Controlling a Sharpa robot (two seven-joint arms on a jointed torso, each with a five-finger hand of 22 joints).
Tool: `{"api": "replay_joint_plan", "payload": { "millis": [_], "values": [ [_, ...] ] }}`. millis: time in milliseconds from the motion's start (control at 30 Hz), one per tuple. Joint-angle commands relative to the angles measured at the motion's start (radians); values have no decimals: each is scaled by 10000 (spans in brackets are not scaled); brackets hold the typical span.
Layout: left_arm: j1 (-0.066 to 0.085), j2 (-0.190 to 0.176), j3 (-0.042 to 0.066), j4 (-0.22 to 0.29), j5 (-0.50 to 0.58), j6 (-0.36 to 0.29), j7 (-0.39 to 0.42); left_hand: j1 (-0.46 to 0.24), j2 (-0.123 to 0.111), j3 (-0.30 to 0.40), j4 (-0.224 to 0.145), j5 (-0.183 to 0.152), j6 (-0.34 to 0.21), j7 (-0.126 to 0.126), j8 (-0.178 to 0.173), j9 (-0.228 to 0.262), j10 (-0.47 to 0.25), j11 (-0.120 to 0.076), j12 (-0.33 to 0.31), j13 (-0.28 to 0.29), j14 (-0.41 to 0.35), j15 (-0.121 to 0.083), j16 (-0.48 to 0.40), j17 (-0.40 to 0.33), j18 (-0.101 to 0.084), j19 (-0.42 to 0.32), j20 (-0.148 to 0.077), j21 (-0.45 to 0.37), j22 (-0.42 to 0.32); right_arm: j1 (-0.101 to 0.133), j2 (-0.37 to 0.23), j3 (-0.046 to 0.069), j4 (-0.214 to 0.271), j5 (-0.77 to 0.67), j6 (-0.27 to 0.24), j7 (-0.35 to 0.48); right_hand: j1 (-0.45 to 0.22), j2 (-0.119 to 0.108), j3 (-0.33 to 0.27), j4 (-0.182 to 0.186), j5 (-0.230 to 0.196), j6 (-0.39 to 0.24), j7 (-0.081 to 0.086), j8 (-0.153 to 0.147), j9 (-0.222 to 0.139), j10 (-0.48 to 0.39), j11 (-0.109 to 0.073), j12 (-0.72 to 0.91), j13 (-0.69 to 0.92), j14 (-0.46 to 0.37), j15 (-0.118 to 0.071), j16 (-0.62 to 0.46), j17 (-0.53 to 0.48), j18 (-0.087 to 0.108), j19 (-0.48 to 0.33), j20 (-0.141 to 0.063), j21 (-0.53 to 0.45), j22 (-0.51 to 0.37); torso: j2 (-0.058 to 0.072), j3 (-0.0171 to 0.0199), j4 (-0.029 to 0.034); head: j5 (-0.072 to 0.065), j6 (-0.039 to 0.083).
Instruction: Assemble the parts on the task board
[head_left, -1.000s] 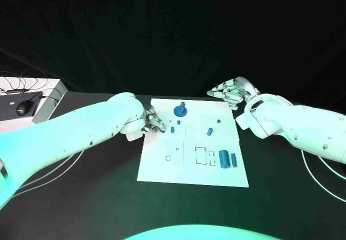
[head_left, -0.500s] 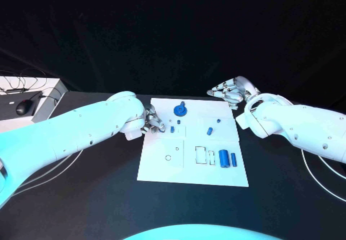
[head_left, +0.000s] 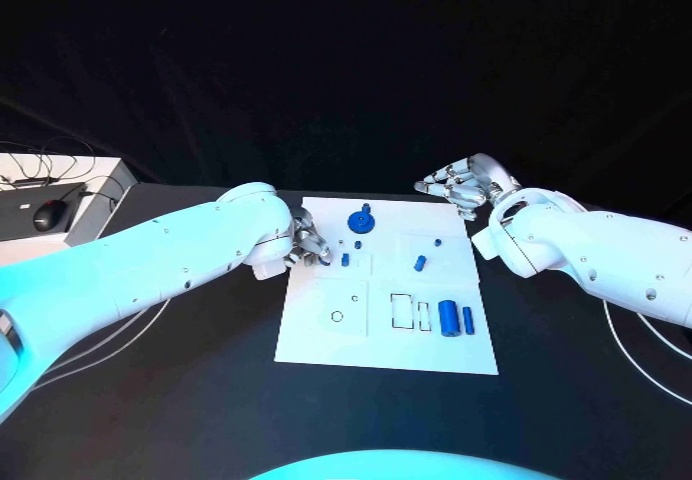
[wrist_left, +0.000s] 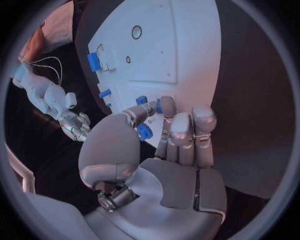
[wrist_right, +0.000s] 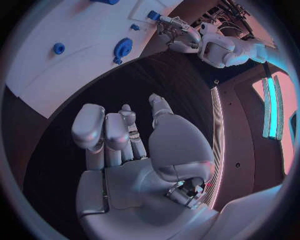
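Observation:
The white task board (head_left: 325, 340) lies in the middle of the black table. My left hand (head_left: 306, 246) hovers over the board's left side and pinches a small blue part (wrist_left: 159, 105) between thumb and finger. A second small blue piece (wrist_left: 142, 100) sits just beside those fingertips. A blue gear-like part (head_left: 361, 219) stands near the far edge, two small blue pieces (head_left: 420, 263) lie mid-board, and two blue cylinders (head_left: 449, 318) lie on the right. My right hand (head_left: 462, 185) floats past the board's far right corner, fingers loosely apart and holding nothing.
A pale box with a mouse (head_left: 52, 213) and cables sits at the table's far left corner. Bare black table (head_left: 577, 380) surrounds the board on both sides and in front.

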Motion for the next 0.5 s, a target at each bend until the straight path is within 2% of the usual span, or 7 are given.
{"api": "replay_joint_plan", "payload": {
  "millis": [33,167,500],
  "values": [
    [-92,94,-58,-119,-20,210,-127,99,133,636,-695,37,468,-460,21,349,-22,-37,-19,20,55,8,-28,-3,-101,32,-9,41,-1,-3,5,5,17,-55,102,82,0,76,-14,-47,30,10,77,-47,11,-8,-40,-47,13,-26,-54,-9,8,65,503,-68,-10,1239,9,3,-6,8,5],
    [-92,159,-54,-209,-7,261,-114,99,133,636,-695,37,468,-460,21,349,-22,-37,-19,20,55,8,-28,-3,-101,32,-9,41,-1,-3,4,5,18,-55,109,80,0,76,-14,-47,30,10,77,-47,11,-8,-40,-47,13,-26,-54,-9,8,65,503,-68,-10,1239,15,12,-15,8,1],
    [-91,359,-54,-376,83,747,-139,94,130,607,-743,36,482,-457,-4,351,-22,-33,-23,45,59,16,-3,38,-106,24,0,41,0,-2,-6,5,28,-56,123,68,0,76,-14,-47,30,10,77,-47,11,-8,-40,-47,13,-26,-54,-9,8,65,503,-68,-10,1239,11,-1,-4,-27,-20]
  ]
}}
